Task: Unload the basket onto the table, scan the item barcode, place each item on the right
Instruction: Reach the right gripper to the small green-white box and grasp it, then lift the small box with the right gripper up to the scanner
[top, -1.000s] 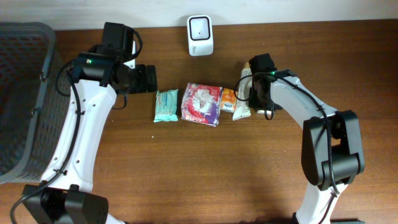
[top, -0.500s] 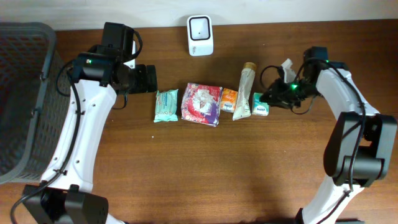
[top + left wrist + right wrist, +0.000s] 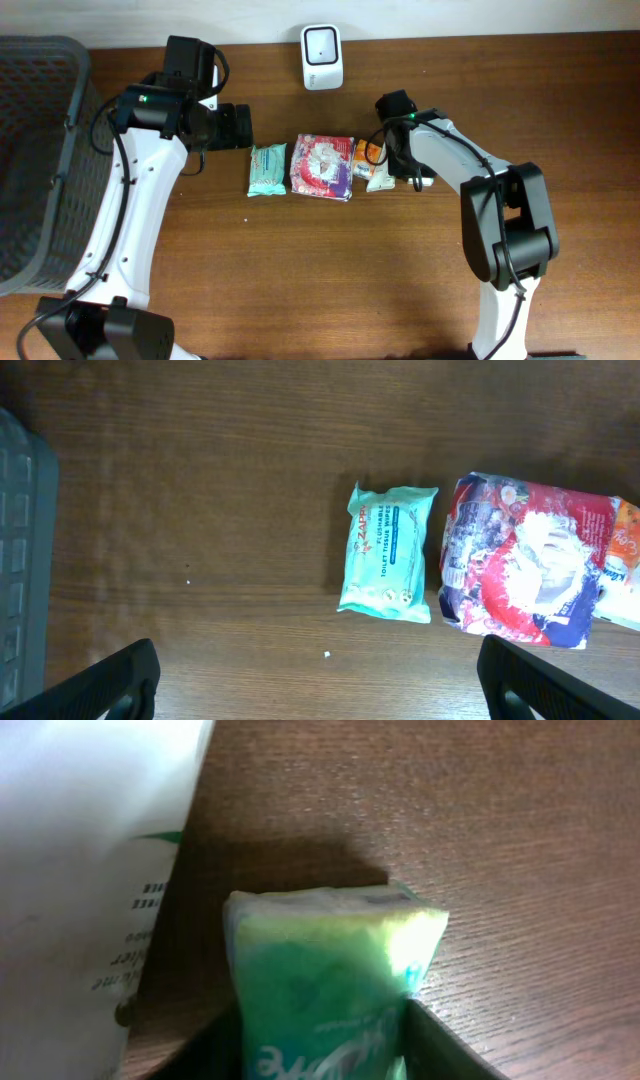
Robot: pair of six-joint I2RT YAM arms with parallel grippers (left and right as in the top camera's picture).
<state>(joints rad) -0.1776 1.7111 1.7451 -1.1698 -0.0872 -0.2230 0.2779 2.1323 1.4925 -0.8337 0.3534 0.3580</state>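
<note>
1. The packet (image 3: 330, 950), a small green soft pack, lies flat on the table (image 3: 470, 810) with the white tube (image 3: 90, 850) just beside it. In the overhead view it sits at the right end of the row of goods, mostly hidden under the right arm.
2. The right gripper (image 3: 322, 1055) is down over the packet. Its jaws are narrow, one finger against each long side, so we judge it to be gripping the packet, though the packet has not left the table.
3. The left gripper (image 3: 318, 665) hangs wide and empty above bare wood. The wipes (image 3: 388, 550) and the snack bag (image 3: 525, 565) lie ahead of it.
4. We take the step in hand to be securing the packet for the lift. The wrapper looks soft, so we would squeeze only enough to hold it; a hard pinch would crease the printed face.
5. We would check that the left finger (image 3: 215, 1045) bears on the packet alone and has not caught the tube.
6. We would lift straight up, so the tube is not dragged along.
7. The scanner (image 3: 322, 57) stands at the far edge, well apart from the packet. We cannot see a barcode from here, so we expect to turn the packet in front of the scanner until the code faces it.
</note>
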